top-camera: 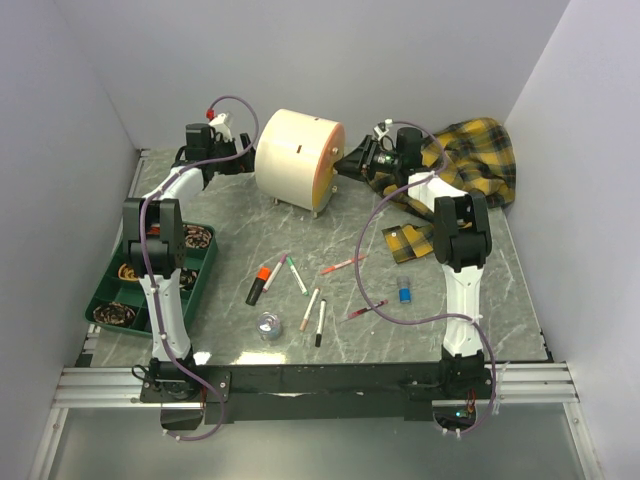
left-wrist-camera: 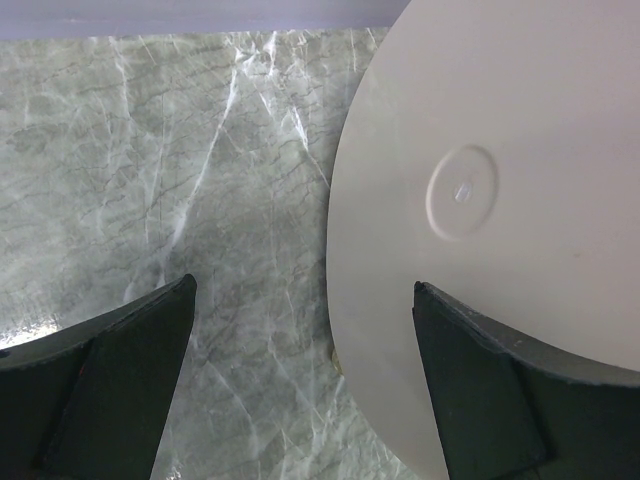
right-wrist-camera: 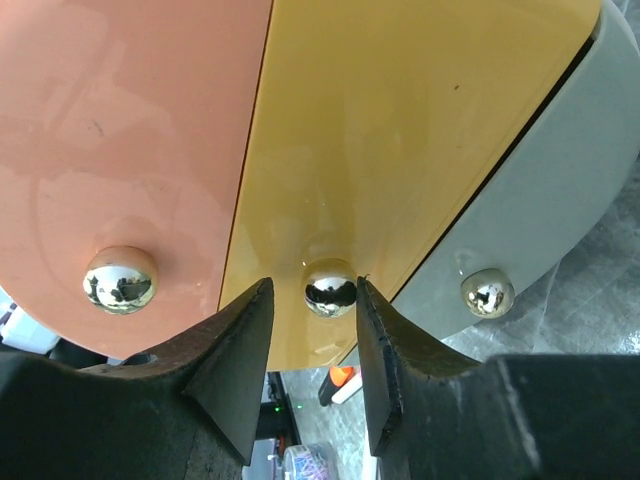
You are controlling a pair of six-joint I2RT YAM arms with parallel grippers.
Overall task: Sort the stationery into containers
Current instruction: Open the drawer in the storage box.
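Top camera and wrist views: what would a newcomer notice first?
The cream round-topped cabinet at the back of the table stands out. In the right wrist view the right gripper straddles the shiny knob of the yellow drawer, jaws open. Pens and a marker lie scattered nearer the front.

Top view high above table (top-camera: pixel 450 330), wrist views close on opposite cabinet (top-camera: pixel 295 160) faces

On my desk (top-camera: pixel 515 290) I count six thin pens (top-camera: pixel 297 275), one orange-capped marker (top-camera: pixel 259 285), one tape roll (top-camera: pixel 268 324) and one blue block (top-camera: pixel 405 294). One cream cabinet (top-camera: pixel 300 160) stands there. Up close I see one orange drawer front (right-wrist-camera: pixel 130 130), one yellow drawer front (right-wrist-camera: pixel 400 130) and one grey drawer front (right-wrist-camera: pixel 560 190), with three round knobs (right-wrist-camera: pixel 330 287) in all. There is also one green tray (top-camera: pixel 103 288) and one plaid cloth (top-camera: pixel 480 160).
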